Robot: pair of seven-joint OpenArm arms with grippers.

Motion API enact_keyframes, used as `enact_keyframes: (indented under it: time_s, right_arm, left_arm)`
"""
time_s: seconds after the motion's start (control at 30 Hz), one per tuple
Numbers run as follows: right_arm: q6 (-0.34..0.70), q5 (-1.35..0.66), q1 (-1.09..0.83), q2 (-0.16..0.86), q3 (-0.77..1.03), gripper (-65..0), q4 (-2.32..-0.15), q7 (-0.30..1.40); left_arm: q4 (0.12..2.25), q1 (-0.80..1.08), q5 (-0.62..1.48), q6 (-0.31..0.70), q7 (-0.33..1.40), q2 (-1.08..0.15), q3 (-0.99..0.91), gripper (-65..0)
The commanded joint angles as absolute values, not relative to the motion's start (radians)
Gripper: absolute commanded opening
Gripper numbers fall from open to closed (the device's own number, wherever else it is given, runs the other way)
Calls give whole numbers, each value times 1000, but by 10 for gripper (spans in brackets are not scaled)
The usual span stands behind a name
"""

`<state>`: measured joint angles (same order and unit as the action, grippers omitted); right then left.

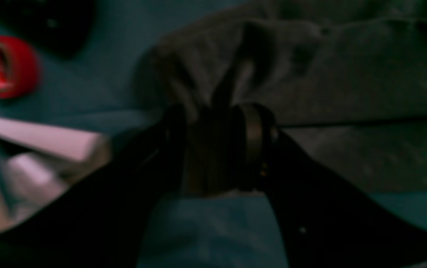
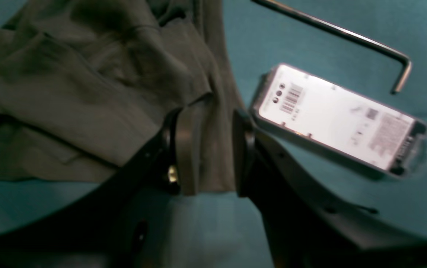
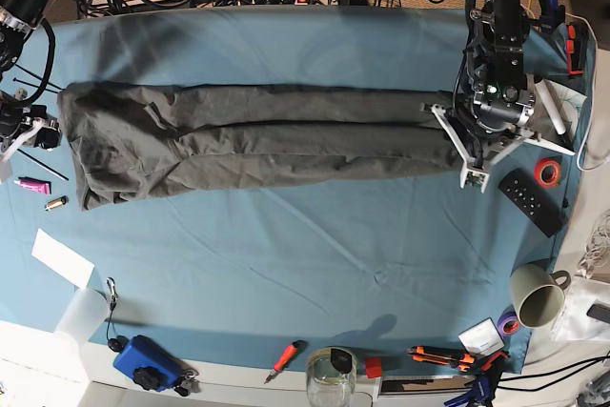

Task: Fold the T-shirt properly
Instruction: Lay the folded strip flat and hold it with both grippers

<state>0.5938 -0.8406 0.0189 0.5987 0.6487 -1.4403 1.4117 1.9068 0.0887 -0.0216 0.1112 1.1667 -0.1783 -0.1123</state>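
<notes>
The dark grey T-shirt [image 3: 257, 140] lies as a long wrinkled band across the blue tablecloth [image 3: 286, 245]. My left gripper [image 3: 459, 145] is at the band's right end. In the left wrist view this gripper [image 1: 228, 111] is part open above the T-shirt [image 1: 347, 74]. My right gripper [image 3: 38, 131] is at the band's left end. In the right wrist view this gripper [image 2: 213, 152] has its jaws apart, with the flat edge of the T-shirt [image 2: 86, 93] lying between them.
A red tape roll [image 3: 545, 172] and a black remote [image 3: 531, 201] lie close to my left gripper. A white labelled box [image 2: 340, 119] and a hex key [image 2: 347, 35] lie beside my right gripper. A mug [image 3: 534, 297], tools and a blue device [image 3: 148, 364] line the front edge.
</notes>
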Motion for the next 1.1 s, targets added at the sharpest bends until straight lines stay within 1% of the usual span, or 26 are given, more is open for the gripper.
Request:
enact_keyframes:
  time_s: [0.0,0.07,0.17,0.23,0.33,0.4,0.47,0.63,0.83,0.97,1.07]
  right_arm:
    - [594,-894,33,629,656,-493,-1458,1396]
    - [595,-963,33,629,656,-493,-1458,1396]
    - [596,-978,34,629,656,-493,-1459,1396]
    - [596,-972,33,629,656,-493,-1459,1396]
    - [596,-968,33,629,656,-493,-1459,1396]
    - [596,-968,33,629,656,-493,-1459,1396]
    - [596,-967,33,629,656,-493,-1459,1396]
    - [596,-944,33,629,656,-493,-1459,1396]
    - [595,-941,33,629,656,-493,-1459,1396]
    - [595,-941,33,629,656,-493,-1459,1396]
    - [595,-941,33,629,656,-493,-1459,1396]
  left_arm:
    - [1938,77,-52,109,1155,-186,-116,-421]
    - [1958,77,-79,109,1155,-186,-116,-421]
    - [1969,77,-79,110,1151,-186,-116,-416]
    - [1968,78,-79,131,1140,-186,-116,-367]
    - [1968,77,-78,154,1116,-182,-116,-262]
    - [1968,78,-72,154,1109,-180,-116,-224]
    - [1967,77,-55,140,1104,-180,-116,-223]
    - [1956,77,-1,46,1083,-180,-116,-223]
    - [1915,77,31,39,1105,-180,-116,-223]
    - [1837,63,31,-8,1099,-180,-116,-223]
    - [1780,54,47,-7,1109,-180,-116,-223]
